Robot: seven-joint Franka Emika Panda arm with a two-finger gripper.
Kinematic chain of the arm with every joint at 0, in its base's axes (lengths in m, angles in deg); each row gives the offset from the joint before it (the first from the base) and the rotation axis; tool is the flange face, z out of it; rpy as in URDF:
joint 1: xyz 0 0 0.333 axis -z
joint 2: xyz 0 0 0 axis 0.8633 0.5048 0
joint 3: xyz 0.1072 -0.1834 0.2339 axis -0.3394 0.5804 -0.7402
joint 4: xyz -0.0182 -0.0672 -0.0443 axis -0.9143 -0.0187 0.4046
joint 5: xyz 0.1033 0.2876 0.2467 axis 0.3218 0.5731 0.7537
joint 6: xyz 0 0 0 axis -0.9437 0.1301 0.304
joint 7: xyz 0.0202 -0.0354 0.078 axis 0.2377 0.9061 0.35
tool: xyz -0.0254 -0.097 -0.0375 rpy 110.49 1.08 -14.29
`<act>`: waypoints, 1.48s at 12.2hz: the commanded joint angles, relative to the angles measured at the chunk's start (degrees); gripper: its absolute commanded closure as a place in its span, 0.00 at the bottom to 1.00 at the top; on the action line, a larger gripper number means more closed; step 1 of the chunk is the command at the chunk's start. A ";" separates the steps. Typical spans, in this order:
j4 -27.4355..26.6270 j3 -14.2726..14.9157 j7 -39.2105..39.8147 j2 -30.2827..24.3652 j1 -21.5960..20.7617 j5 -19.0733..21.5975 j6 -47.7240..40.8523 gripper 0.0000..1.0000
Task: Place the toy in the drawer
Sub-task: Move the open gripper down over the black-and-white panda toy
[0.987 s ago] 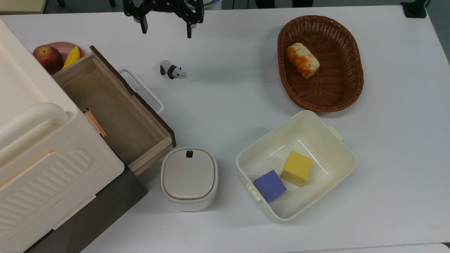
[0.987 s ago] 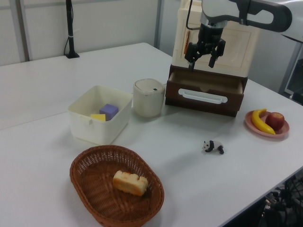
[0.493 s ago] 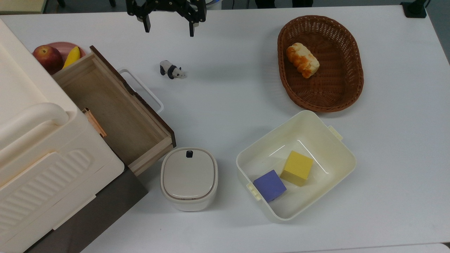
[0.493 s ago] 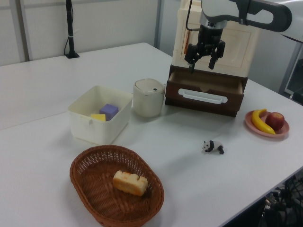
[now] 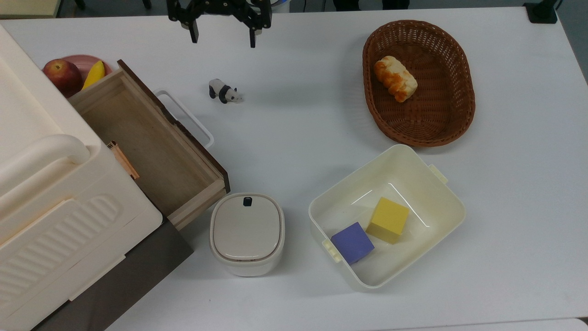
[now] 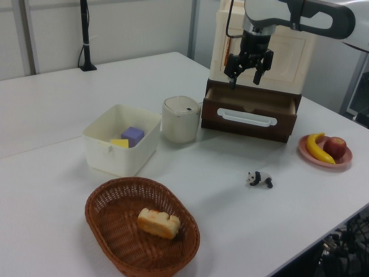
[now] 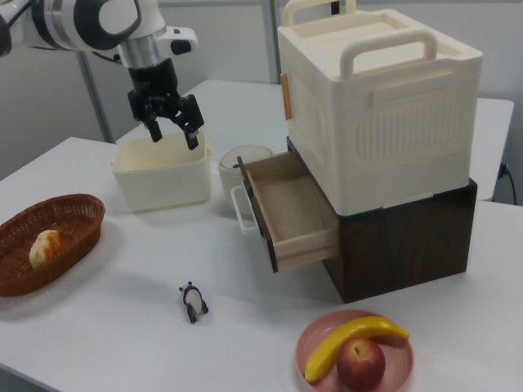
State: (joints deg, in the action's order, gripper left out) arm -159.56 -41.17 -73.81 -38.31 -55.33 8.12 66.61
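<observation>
Beside the open drawer, a panda waits

Going by the top view, the drawer (image 5: 151, 147) stands pulled out and bare inside. Just right of its white handle the toy (image 5: 224, 91) stands on the bench (image 5: 298, 138), untouched. Above the toy hangs the gripper (image 5: 223, 40), fingers (image 5: 195, 36) spread apart, holding nothing.

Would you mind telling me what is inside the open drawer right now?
The drawer shows bare wood; the toy stands on the table. The drawer's back end under the cabinet is hidden.
</observation>
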 commanded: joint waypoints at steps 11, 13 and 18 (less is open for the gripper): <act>-37.27 -3.38 46.51 -10.70 3.99 -2.05 18.82 0.00; -39.04 -3.29 46.86 -10.36 4.43 -5.75 20.85 0.00; -41.86 -3.29 47.04 -7.55 6.36 -11.47 27.27 0.00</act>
State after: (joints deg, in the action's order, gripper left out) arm -198.54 -43.82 -28.02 -45.84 -50.60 -1.01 89.42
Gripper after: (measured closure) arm 0.000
